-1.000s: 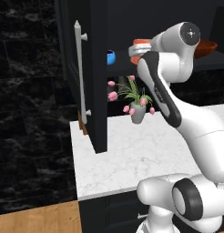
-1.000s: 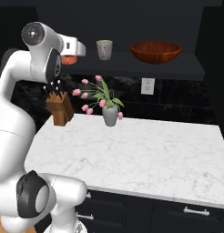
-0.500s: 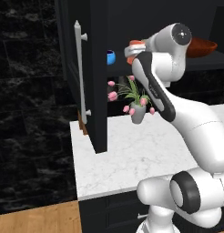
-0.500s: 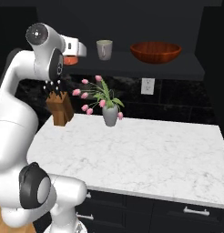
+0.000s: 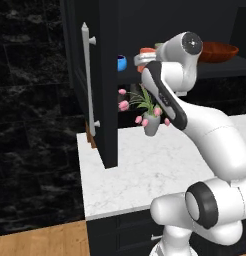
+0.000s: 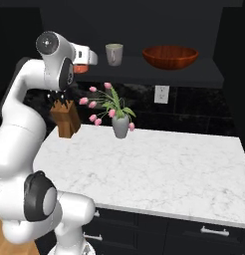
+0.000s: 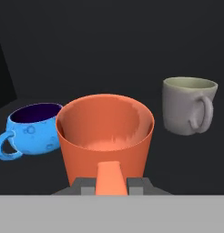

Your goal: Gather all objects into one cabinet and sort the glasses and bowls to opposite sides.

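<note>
Orange cup [image 7: 104, 139] sits dead centre in the hand view, right at the gripper [image 7: 111, 187]; its handle runs down between the finger bases, and the tips show in front of the cup, one on each side of the handle, but I cannot tell whether they are clamped or apart; likely holding, as a judgement only. Blue mug [image 7: 34, 128] is just beside the cup on one side, grey mug [image 7: 187, 105] near on the other and further back, all on the dark shelf [image 6: 194, 69] of the cabinet [image 5: 107, 75]; red-brown bowl [image 6: 170, 56] sits well apart at the shelf's far end; door with bar handle [image 5: 86, 85] stands open.

Risks, judged from here: blue mug is close enough that any sideways drift of the cup would knock it or push it along the shelf; if the cup is released tilted or above the shelf it could tip onto the blue mug; pulling the hand back crooked could drag the cup by its handle; arm elbow passes near tulips [image 6: 110, 107] and knife block [image 6: 66, 119], a wide swing could hit them.
</note>
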